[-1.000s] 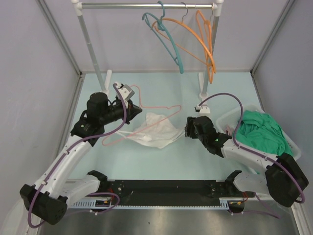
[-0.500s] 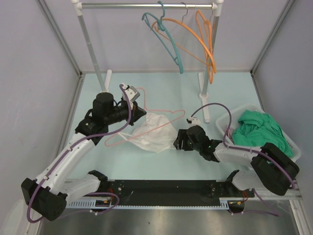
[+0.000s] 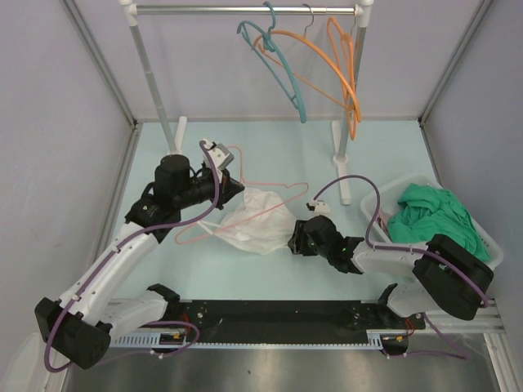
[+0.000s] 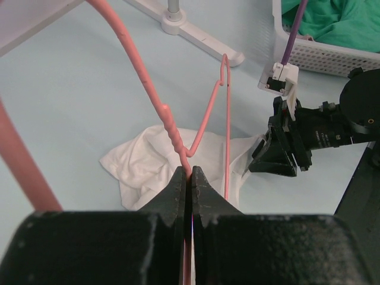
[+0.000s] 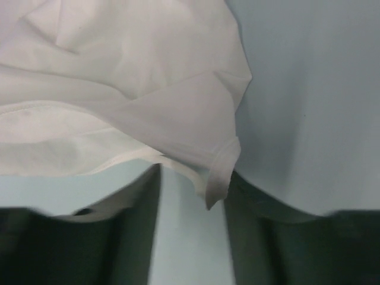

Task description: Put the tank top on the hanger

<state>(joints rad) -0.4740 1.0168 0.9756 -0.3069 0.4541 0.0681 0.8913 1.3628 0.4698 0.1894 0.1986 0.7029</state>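
Observation:
The pink hanger (image 3: 270, 181) is held well above the table, its wire crossing the crumpled white tank top (image 3: 255, 219). My left gripper (image 3: 234, 187) is shut on the hanger (image 4: 144, 76) just below its neck, and the tank top (image 4: 142, 169) lies beyond the fingertips. My right gripper (image 3: 293, 237) sits at the tank top's right edge. Its jaws stand open in the right wrist view, where a folded hem corner of the tank top (image 5: 148, 89) hangs between the fingers (image 5: 252, 205), close to the right one. The right gripper (image 4: 274, 155) also shows in the left wrist view.
A clothes rack stands at the back with a teal hanger (image 3: 276, 65) and orange hangers (image 3: 350, 77); its foot (image 3: 344, 194) is near my right arm. A white basket (image 3: 382, 196) holding a green garment (image 3: 433, 214) sits at the right.
My right gripper has moved left and toward me, down to the tank top's right edge. The left gripper has carried the hanger slightly to the right over the tank top.

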